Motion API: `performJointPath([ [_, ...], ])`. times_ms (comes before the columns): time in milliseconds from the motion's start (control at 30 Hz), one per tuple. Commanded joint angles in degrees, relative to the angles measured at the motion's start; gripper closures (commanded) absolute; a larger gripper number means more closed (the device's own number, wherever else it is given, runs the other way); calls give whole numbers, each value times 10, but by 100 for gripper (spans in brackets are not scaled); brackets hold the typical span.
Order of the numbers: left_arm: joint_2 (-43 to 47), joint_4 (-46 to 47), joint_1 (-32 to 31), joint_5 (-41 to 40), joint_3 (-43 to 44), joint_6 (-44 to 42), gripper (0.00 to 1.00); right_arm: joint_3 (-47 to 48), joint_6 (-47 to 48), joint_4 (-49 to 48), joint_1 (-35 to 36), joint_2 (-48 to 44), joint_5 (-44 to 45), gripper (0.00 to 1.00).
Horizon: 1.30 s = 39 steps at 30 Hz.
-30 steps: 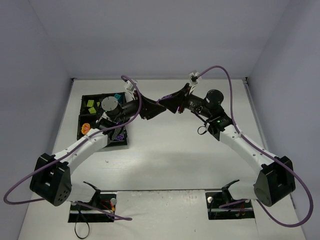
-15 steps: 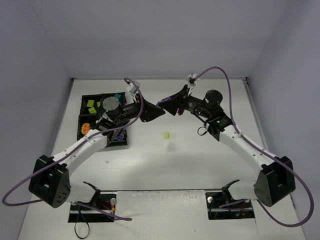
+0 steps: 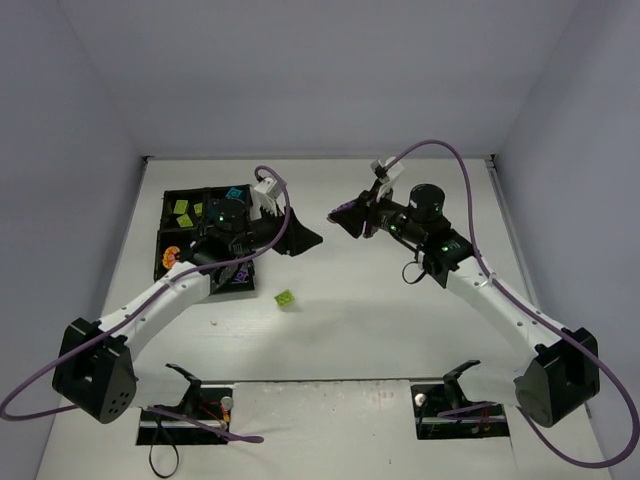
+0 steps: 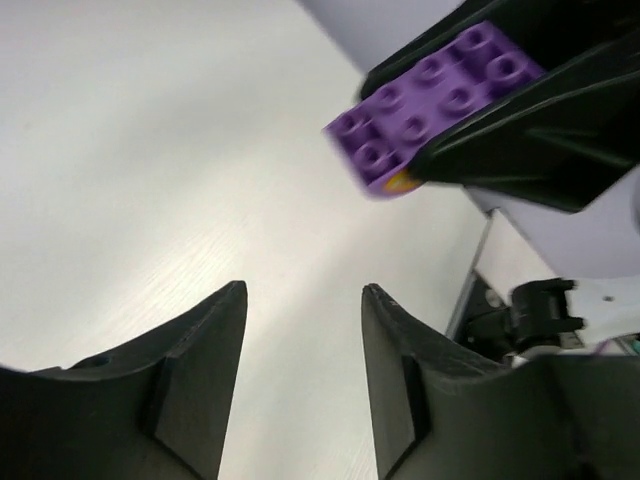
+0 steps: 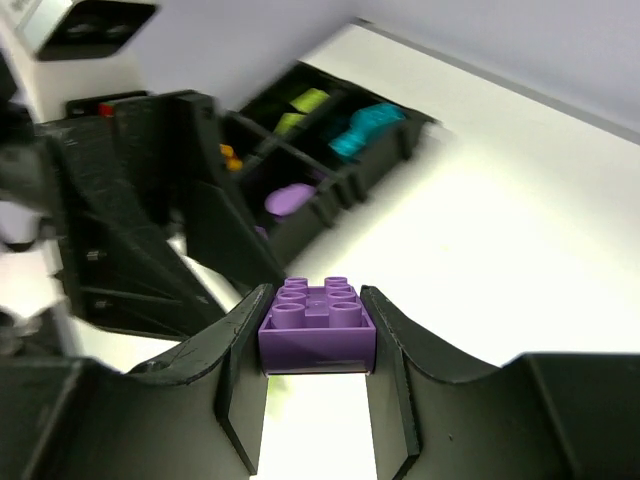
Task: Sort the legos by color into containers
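Change: yellow-green brick [image 3: 285,298] now lies loose on the table [image 3: 380,330], just off the near-right corner of the tray [image 3: 165,205]. A second earlier it is nowhere in sight and the two grippers are nose to nose. Judged dropped as they part, so it needs a fresh pick-up.

Left gripper [image 4: 305,300]: empty, jaws parted, drawn back toward the tray and clear of its partner.

Right gripper [image 5: 317,300]: clamped on a purple brick [image 5: 317,325], gripped by its sides and held above the table, well right of the tray.

Tray, four compartments:
- far left: yellow-green pieces [image 3: 182,212]
- far right: cyan pieces [image 3: 235,193]
- near left: orange pieces [image 3: 171,256]
- near right: purple pieces [image 3: 238,272]

An oval purple piece [image 5: 290,198] shows in the right wrist view.

Obstructions: left arm [image 3: 170,290] lies across the near side of the tray, over part of the purple compartment. The left gripper sits between the purple brick and the tray. Likely the left arm must clear off before the purple brick can go in.
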<state>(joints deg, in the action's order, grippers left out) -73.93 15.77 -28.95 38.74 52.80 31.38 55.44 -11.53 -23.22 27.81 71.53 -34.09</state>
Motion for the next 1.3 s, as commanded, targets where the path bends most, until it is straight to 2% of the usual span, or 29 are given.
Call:
performJointPath([
  [0, 36, -105, -4, -88, 22, -53, 53, -5, 68, 40, -5, -41, 98, 99],
  [33, 43, -123, -5, -112, 20, -54, 43, -16, 71, 45, -6, -46, 111, 99],
  [167, 55, -232, -6, -191, 6, -78, 32, -44, 80, 60, -9, -69, 155, 100],
  [267, 46, -294, -8, -233, 2, -92, 30, -58, 89, 76, -9, -78, 167, 100],
  [467, -3, -375, -21, -262, 13, -129, 28, -73, 95, 80, -10, -82, 164, 100],
  [600, -33, -445, -31, -286, 41, -112, 25, -78, 97, 79, -10, -89, 161, 100],
  [700, -32, -480, -51, -328, 47, -45, 25, -85, 96, 81, -10, -96, 160, 99],
  [733, -31, -497, -65, -369, 49, 10, 25, -87, 96, 80, -9, -97, 160, 99],
  [833, -31, -534, -92, -421, 58, 104, 25, -94, 93, 80, -10, -104, 161, 99],
  [933, -39, -545, -125, -473, 66, 171, 25, -99, 92, 80, -10, -104, 162, 99],
  [1067, -74, -555, -133, -490, 64, 236, 25, -99, 92, 80, -10, -104, 158, 99],
  [1267, -106, -580, -135, -538, 73, 299, 35, -103, 95, 85, -10, -115, 155, 99],
])
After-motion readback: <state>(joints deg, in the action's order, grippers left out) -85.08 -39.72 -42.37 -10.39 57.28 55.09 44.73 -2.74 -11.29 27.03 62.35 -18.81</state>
